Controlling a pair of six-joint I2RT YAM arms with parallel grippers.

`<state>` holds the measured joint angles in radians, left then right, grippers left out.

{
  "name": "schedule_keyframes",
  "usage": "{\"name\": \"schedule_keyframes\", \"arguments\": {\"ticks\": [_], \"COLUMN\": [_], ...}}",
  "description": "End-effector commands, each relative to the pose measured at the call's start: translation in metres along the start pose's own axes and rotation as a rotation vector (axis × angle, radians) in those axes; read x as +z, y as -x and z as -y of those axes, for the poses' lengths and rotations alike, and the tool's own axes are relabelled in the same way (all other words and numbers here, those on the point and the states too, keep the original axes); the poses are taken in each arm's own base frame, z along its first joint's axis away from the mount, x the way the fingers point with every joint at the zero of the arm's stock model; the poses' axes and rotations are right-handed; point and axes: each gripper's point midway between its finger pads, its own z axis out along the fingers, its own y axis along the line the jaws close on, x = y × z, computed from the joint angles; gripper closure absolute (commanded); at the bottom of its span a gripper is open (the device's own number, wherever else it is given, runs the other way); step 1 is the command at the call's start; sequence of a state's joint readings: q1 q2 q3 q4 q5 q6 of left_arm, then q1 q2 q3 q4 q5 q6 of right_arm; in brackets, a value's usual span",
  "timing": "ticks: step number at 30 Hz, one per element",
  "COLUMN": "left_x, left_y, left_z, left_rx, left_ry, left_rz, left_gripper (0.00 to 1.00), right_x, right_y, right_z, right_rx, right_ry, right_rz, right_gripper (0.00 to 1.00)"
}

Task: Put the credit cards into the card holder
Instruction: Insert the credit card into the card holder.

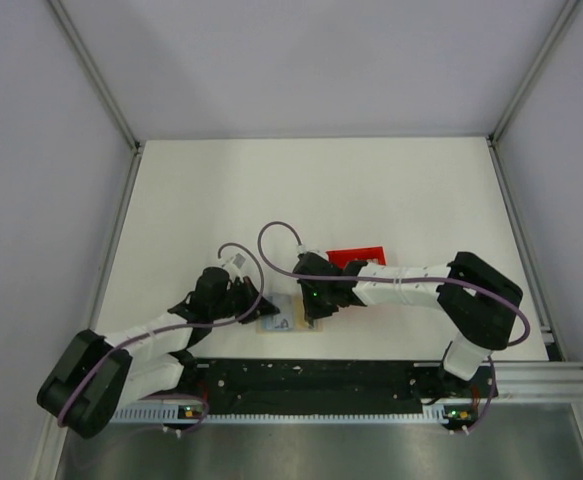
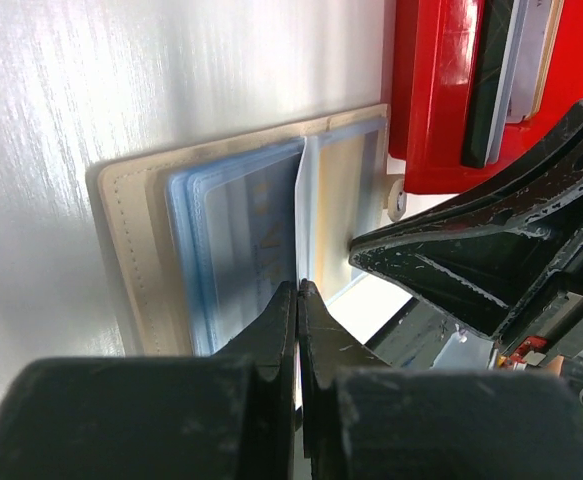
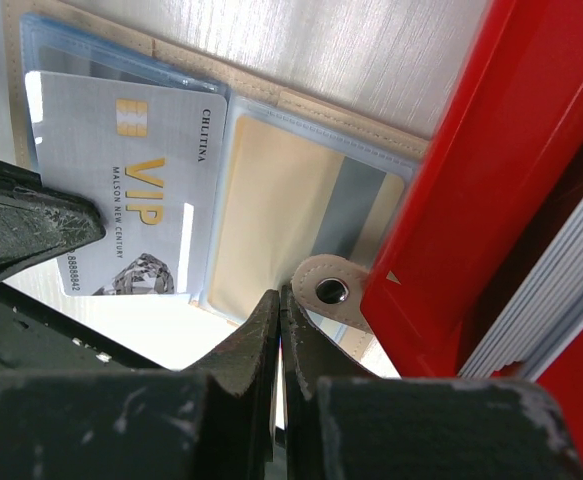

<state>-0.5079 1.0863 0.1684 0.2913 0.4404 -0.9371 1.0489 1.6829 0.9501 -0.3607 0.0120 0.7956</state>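
Holder: beige, lying open on the white table near its front edge, between the two grippers; clear bluish sleeves fan up from its inner side. Left gripper: fingers pressed together on the near edge of a silver card, which reaches out over the sleeves; whether its far end sits inside a sleeve cannot be told. Right gripper: fingers pressed together with nothing seen between them; tips just beside the holder's snap tab, at the holder's right edge. Tray: red, just beyond the holder on the right; whether the two touch cannot be told; more cards stand in it on edge. Left wrist view shows the silver card edge-on only, as a thin white line; right wrist view shows its face, with gold chip and "VIP" lettering; top view gives the layout, with the card too small to read.
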Motion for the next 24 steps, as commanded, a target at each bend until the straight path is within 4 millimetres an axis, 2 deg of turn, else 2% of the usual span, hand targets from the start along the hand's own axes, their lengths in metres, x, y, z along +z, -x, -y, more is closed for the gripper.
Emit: {"name": "schedule_keyframes", "arguments": {"ticks": [1,15,24], "left_x": [-0.002,-0.005,-0.003], "left_y": [0.005,0.008,0.005], "left_z": [0.010,0.025,0.008], "left_rx": [0.024,0.021,0.033], "left_ry": [-0.017,-0.112,-0.034], "left_rz": [0.009,0.040,0.026], "left_gripper": [1.00,1.00,1.00], "right_x": [0.013,0.013,0.013], "right_y": [-0.012,-0.011,-0.012], "right_z": [0.028,0.028,0.028], "right_rx": [-0.012,-0.009,-0.015], "right_ry": [-0.110,-0.113,-0.112], "right_rz": [-0.036,-0.035,-0.038], "right_gripper": [1.00,1.00,1.00]}}
